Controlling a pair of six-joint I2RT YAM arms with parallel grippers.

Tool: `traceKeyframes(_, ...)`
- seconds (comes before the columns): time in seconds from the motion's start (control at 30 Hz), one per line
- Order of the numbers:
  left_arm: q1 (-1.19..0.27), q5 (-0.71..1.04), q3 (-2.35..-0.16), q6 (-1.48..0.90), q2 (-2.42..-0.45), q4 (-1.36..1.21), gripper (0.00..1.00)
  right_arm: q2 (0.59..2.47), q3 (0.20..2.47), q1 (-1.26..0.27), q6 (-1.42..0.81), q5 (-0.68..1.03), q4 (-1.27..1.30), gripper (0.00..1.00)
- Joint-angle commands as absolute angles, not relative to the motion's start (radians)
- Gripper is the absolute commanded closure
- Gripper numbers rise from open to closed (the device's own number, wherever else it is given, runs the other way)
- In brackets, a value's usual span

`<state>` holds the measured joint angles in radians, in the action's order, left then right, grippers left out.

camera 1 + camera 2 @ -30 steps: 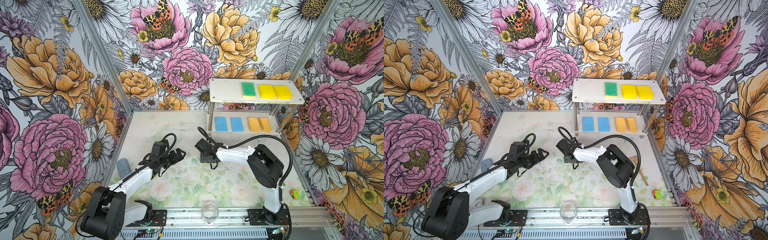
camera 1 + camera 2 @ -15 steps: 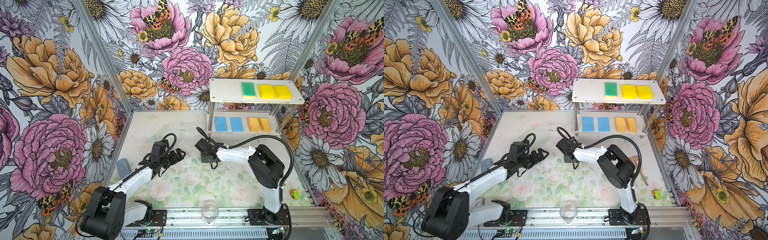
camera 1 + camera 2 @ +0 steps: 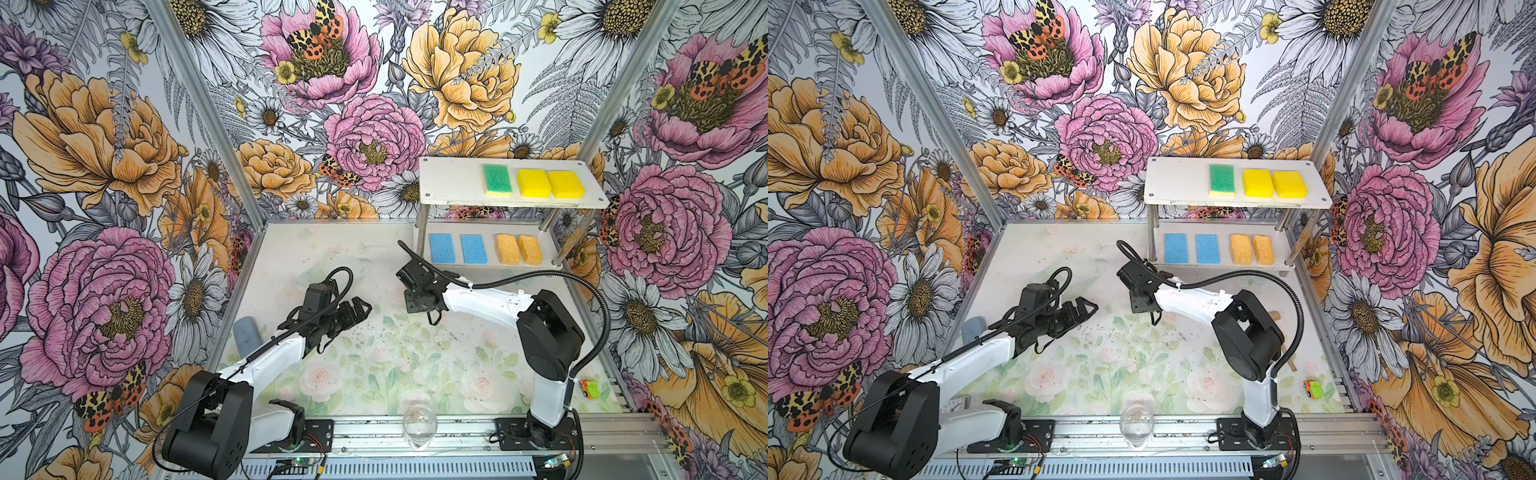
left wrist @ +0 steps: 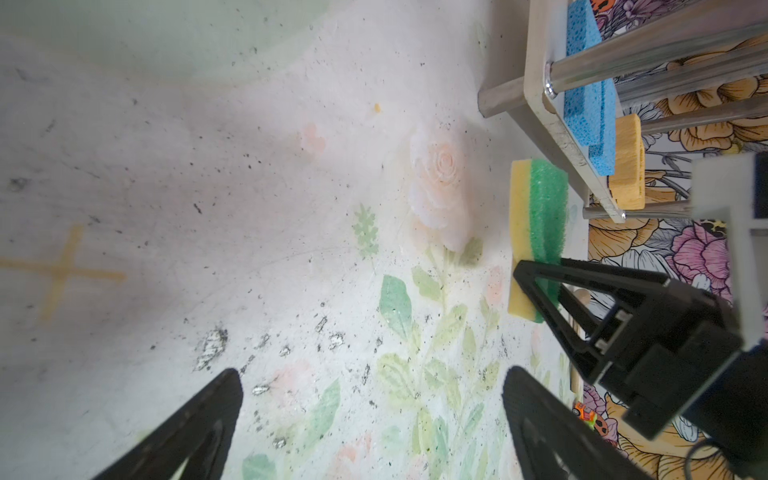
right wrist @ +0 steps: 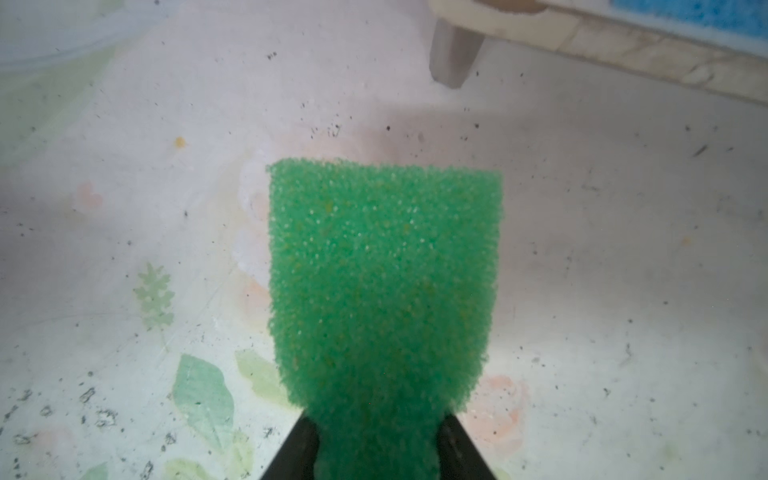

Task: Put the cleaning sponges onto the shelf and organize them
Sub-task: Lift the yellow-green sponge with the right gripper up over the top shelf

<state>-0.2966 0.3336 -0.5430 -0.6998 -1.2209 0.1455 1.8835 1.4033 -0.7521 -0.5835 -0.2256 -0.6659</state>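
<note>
Seven sponges (image 3: 533, 183) sat on the shelf (image 3: 453, 183) at upper right, and the right gripper (image 5: 378, 428) pinched the last green sponge (image 5: 382, 270) (left gripper (image 4: 374, 378) gaped empty), not yet shelved.

Bright, even light reaches you; the table (image 3: 332, 245) washes pale toward 12 o'clock; the green-topped sponge (image 5: 382, 282) blurs close to the right wrist lens.

green-topped sponges (image 3: 496, 180) (image 5: 382, 282): two, one gripped in the right hand (image 5: 378, 440)
bright yellow sponges (image 3: 533, 183) (image 3: 565, 184): two
blue sponges (image 3: 442, 248) (image 3: 473, 249): two
orange sponges (image 3: 508, 249) (image 3: 530, 249): two
shelf (image 3: 453, 183): one
glass (image 3: 419, 424): one
grey-blue cylinder (image 3: 246, 338): one
toy car (image 3: 589, 389): one
</note>
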Motion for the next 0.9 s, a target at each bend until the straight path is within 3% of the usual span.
traceKeyframes(0.0,-0.285,0.338,-0.549,-0.683,-1.225,0.14,0.01,1.828,1.462,-0.732,-0.49,-0.149,-0.712,0.6)
traceKeyframes(0.4,-0.282,0.338,-0.546,-0.683,-1.23,0.133,0.01,1.754,1.664,-0.695,-0.345,-0.053,-0.867,0.6)
traceKeyframes(0.87,-0.284,0.339,-0.543,-0.683,-1.213,0.141,0.01,1.763,2.077,-0.627,-0.288,-0.092,-1.008,0.54)
